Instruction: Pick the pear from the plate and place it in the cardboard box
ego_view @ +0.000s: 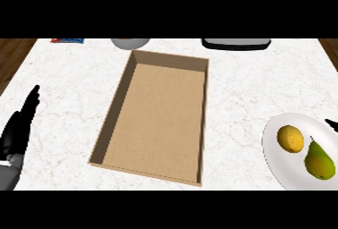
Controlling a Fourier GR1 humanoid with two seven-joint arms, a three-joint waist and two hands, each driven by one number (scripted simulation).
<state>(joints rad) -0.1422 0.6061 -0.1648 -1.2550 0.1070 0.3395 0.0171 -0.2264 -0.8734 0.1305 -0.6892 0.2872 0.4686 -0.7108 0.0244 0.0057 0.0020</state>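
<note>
Pear point(319, 161) is lying on the white plate point(280, 167), well right of the cardboard box point(155, 120), just beside a lemon point(290, 138). Your right hand point(332, 124) is showing only a dark tip at the plate's far edge; finger state can't be told. Left hand point(23, 118) is resting open left of the box, holding nothing. You're aiming for the pear's belly, keeping clear of the lemon.

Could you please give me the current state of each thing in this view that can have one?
cardboard box: open, nothing inside, flat on the counter.
pear: lying on the plate, untouched.
lemon: lying on the plate beside the pear, apart from it.
plate: on the counter at the right, holding both fruits.
left hand: open, fingers straight, resting at the left edge.
right hand: only a tip shows at the right edge.
</note>
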